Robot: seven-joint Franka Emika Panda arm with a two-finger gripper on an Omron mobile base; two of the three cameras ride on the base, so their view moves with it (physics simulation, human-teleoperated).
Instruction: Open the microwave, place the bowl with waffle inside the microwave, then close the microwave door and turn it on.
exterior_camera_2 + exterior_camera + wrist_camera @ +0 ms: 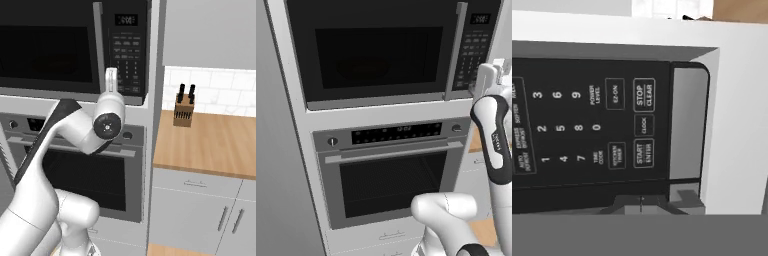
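The microwave (391, 50) sits built into the white cabinet column, above the oven (391, 170). The microwave door (373, 55) is closed flush, its silver handle (455, 50) standing upright along the door's right edge, just left of the keypad (126, 60). The small display (126, 20) sits at the top of that keypad.

The gripper (111, 80) is raised in front of the lower part of the keypad, close to the panel, with its jaws fully closed and nothing between them. The hand view faces the keypad rolled on its side, with the number keys and the START/ENTER button (643, 153) in sight.

To the right lies a wooden counter (215, 145) with a knife block (183, 111) near the tiled wall.
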